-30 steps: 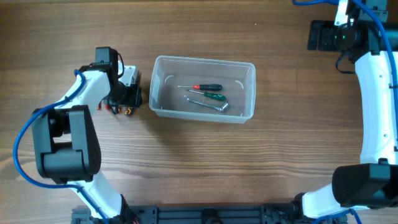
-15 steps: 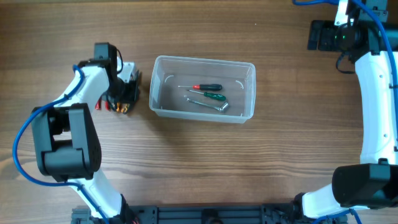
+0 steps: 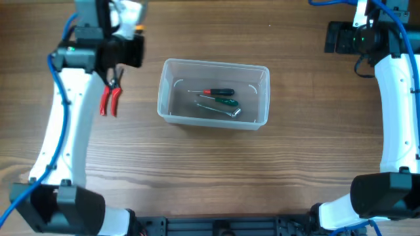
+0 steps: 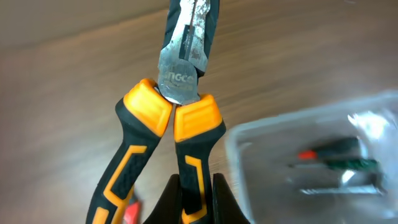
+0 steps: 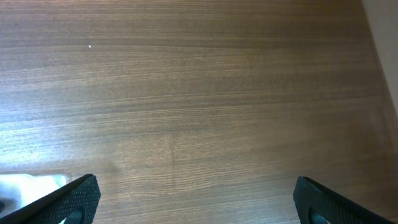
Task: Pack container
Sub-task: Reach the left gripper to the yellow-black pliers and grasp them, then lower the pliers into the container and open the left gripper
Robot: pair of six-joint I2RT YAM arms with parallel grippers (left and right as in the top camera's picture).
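Note:
The container [image 3: 169, 115] is a clear plastic tub at mid-table; it also shows blurred in the left wrist view [image 4: 261, 140]. Inside lie a red-handled screwdriver [image 3: 222, 92], a green-handled screwdriver [image 3: 225, 102] and a silver wrench [image 3: 223, 111]. My left gripper [image 4: 196, 190] is shut on one handle of orange-and-black pliers [image 4: 180, 93], held in the air left of the container. In the overhead view the left gripper [image 3: 128, 23] is at the far left, with the pliers mostly hidden under it. My right gripper [image 5: 196, 199] is open and empty over bare table.
Red-handled pliers [image 3: 109, 99] lie on the wooden table left of the container, below my left arm. The right arm [image 3: 397, 98] runs along the right edge, its gripper [image 3: 341, 38] at the far right corner.
My left arm has risen from the table beside the container, carrying the orange-and-black pliers up and towards the far side. The red-handled pliers stayed on the table. The right arm has not moved.

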